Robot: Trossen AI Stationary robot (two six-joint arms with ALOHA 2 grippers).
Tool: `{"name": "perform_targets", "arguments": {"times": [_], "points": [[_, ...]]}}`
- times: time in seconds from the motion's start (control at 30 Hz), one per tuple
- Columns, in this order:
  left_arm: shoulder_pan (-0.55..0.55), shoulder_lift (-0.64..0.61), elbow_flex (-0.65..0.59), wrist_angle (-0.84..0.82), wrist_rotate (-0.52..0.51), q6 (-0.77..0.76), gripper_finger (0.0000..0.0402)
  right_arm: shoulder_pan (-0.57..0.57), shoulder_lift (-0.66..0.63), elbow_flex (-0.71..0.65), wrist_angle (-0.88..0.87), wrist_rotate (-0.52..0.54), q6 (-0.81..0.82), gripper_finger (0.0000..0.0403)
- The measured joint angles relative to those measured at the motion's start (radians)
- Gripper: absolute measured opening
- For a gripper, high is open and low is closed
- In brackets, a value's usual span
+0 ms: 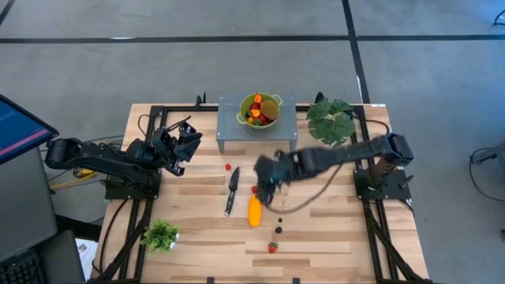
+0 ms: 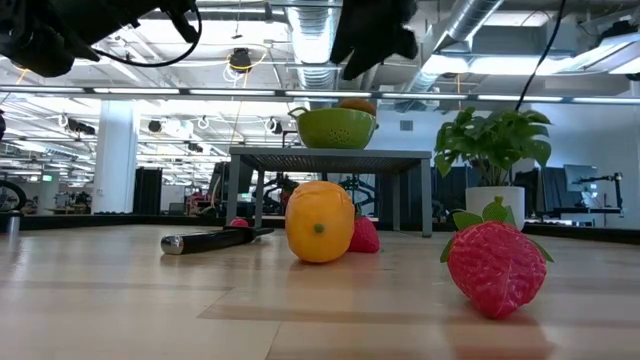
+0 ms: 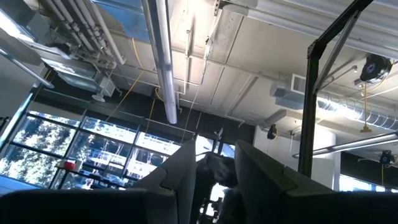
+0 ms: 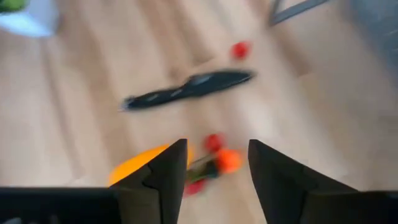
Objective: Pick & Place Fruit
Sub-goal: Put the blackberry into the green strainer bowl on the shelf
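Note:
A green colander (image 1: pixel 259 109) holding several fruit stands on a grey perforated stand (image 1: pixel 256 130) at the table's far side. Loose fruit lies on the wood: a long yellow-orange fruit (image 1: pixel 254 211), a small red ball (image 1: pixel 228 166), red and orange pieces (image 4: pixel 228 160) by the yellow fruit, a dark ball (image 1: pixel 278 229) and a strawberry (image 1: pixel 272 247). My right gripper (image 1: pixel 264 180) hangs open above the table, tilted down over the red and orange pieces, with nothing between its fingers. My left gripper (image 1: pixel 186 142) waits at the left, open, pointing up at the ceiling.
A black-handled knife (image 1: pixel 232 189) lies just left of the yellow fruit. One leafy plant (image 1: pixel 331 120) stands at the far right beside the stand, and a smaller one (image 1: pixel 161 234) at the near left. The near right of the table is bare wood.

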Motion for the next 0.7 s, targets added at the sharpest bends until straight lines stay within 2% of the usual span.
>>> {"name": "perform_targets", "arguments": {"times": [0.13, 0.3, 0.43, 0.57, 0.7], "points": [[0.0, 0.0, 0.0, 0.0, 0.0, 0.0, 0.0106, 0.13, 0.024, 0.003, 0.065, 0.013, 0.162, 0.015], [0.0, 0.0, 0.0, 0.001, 0.001, 0.0, 0.0106, 0.249, 0.09, 0.002, 0.155, 0.104, 0.314, 0.0136], [0.0, 0.0, -0.001, 0.001, 0.001, 0.0, 0.0106, 0.296, 0.164, 0.001, 0.139, 0.1, 0.516, 0.0123], [0.0, 0.0, -0.001, 0.002, 0.001, 0.0, 0.0106, 0.333, 0.219, 0.001, 0.121, 0.033, 0.747, 0.0112], [0.0, 0.0, -0.001, 0.002, 0.002, 0.0, 0.0106, 0.37, 0.259, 0.001, 0.11, 0.027, 0.885, 0.0106]]}}
